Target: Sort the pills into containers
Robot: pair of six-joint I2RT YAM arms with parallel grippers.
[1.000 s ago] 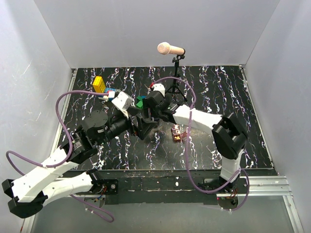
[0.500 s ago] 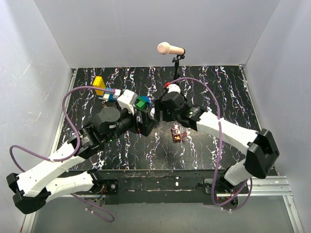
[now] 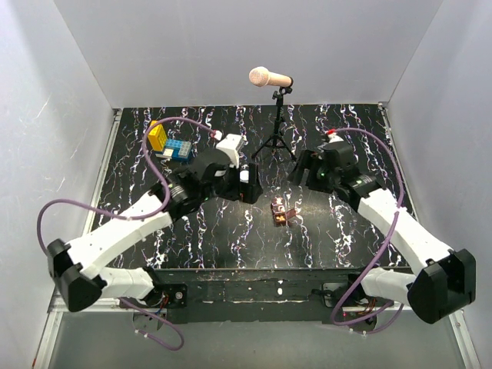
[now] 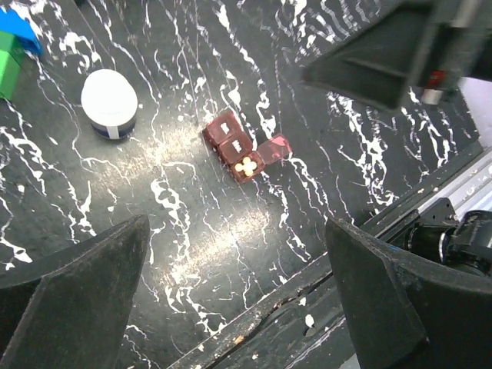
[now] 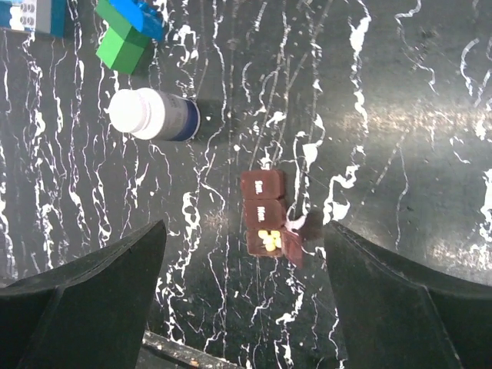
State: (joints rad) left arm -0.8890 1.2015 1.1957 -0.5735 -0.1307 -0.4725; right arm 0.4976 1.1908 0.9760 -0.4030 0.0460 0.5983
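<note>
Black marbled tabletop (image 3: pixel 369 131), pill sorting.
Reddish-brown pill box (image 5: pixel 269 223), one lid open, pale pills inside; left gripper (image 4: pixel 237 227), right gripper (image 5: pixel 242 254): jaws spread wide.

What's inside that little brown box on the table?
The box has one end compartment open, with a few pale yellow pills inside. Its other two lids are shut, hiding what they hold.

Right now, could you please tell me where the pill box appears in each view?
Top external: pill box just right of centre.
Left wrist: pill box at centre, slightly high.
Right wrist: pill box at centre, slightly low.
Landmark: white bottle, partly hidden in top external.
</note>
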